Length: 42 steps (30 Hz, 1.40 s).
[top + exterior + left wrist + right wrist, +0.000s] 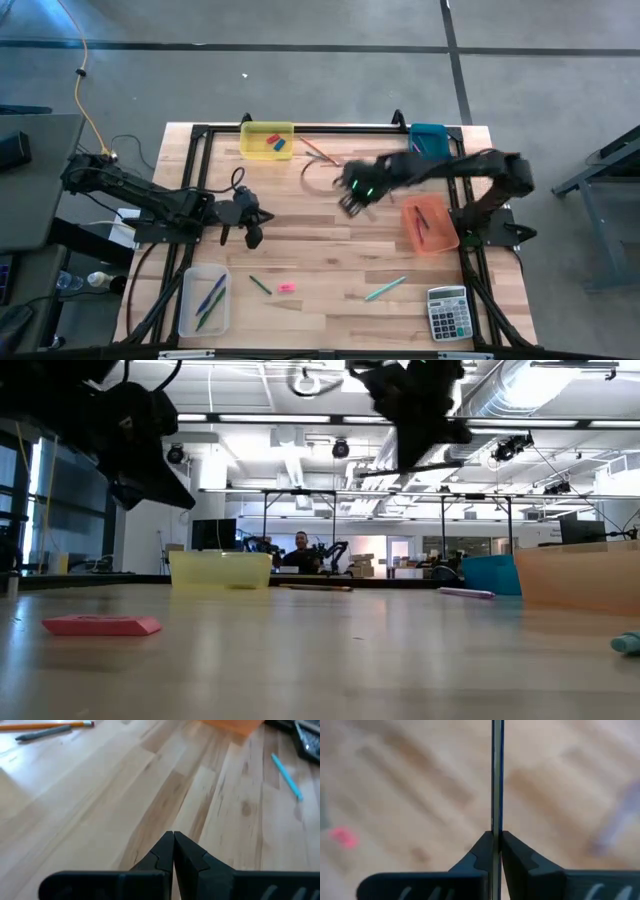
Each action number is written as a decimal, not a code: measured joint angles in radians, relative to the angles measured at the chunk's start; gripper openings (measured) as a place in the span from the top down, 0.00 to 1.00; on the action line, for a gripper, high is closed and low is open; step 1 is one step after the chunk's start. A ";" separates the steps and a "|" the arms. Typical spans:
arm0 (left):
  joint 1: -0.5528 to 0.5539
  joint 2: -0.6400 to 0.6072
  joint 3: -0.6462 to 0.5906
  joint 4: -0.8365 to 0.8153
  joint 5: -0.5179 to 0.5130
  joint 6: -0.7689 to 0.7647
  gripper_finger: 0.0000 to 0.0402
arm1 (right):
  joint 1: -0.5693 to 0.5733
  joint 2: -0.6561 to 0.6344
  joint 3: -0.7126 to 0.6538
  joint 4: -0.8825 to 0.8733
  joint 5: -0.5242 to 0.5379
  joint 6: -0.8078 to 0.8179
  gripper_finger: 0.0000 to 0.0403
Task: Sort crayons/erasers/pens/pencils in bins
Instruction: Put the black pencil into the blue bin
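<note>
My right pincer [493,851] was clamped on a thin dark stick [497,775] mid-desk; next I judged a carry toward the orange bin [428,224] at four o'clock.

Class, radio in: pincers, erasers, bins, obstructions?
Left pincer shut, empty. Right pincer shut on thin stick. Pink eraser loose on table. Nothing blocking.
</note>
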 joint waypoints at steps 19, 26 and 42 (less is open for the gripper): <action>0.082 0.000 0.000 0.024 0.019 0.005 1.00 | -0.784 -0.179 -0.194 -0.104 0.103 -0.581 0.96; 0.104 0.000 0.000 0.025 0.052 -0.026 1.00 | -0.893 -0.189 -0.443 0.112 0.087 -0.610 0.96; 0.105 0.000 0.000 0.025 0.072 -0.076 1.00 | -0.899 -0.188 -0.577 0.327 0.163 -0.575 0.94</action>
